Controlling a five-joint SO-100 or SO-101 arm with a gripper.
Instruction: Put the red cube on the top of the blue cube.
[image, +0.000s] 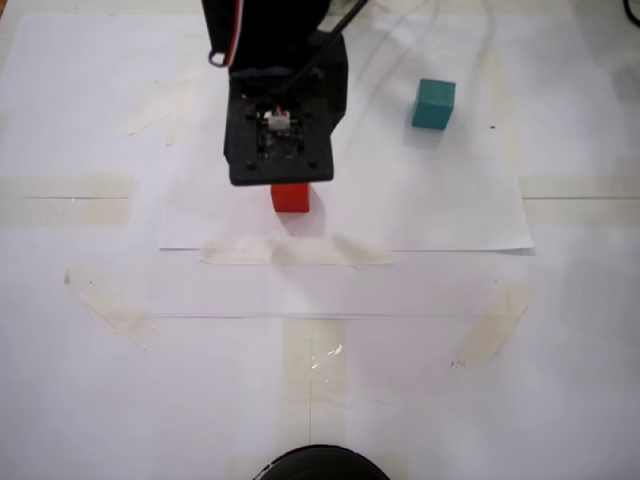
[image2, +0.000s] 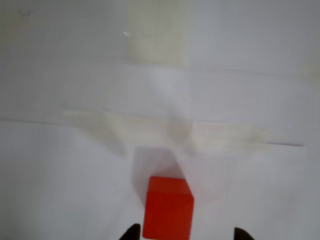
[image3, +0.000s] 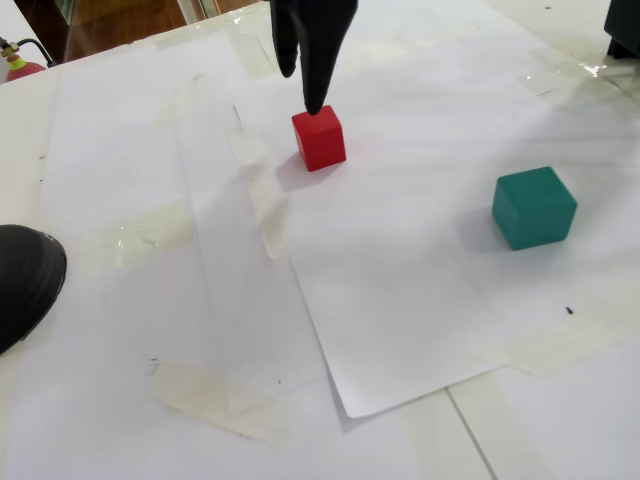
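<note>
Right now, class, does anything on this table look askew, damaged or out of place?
Nothing is spilled or broken. The red cube and the blue cube both sit flat and apart on the paper. The only untidy points: the tape strips lie at uneven angles, and the paper's near corner in a fixed view lifts slightly.

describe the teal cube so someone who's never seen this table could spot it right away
Find the white paper sheet taped to the table. The blue cube sits on it, away from the arm. It is teal; the red cube lies under the gripper.
</note>
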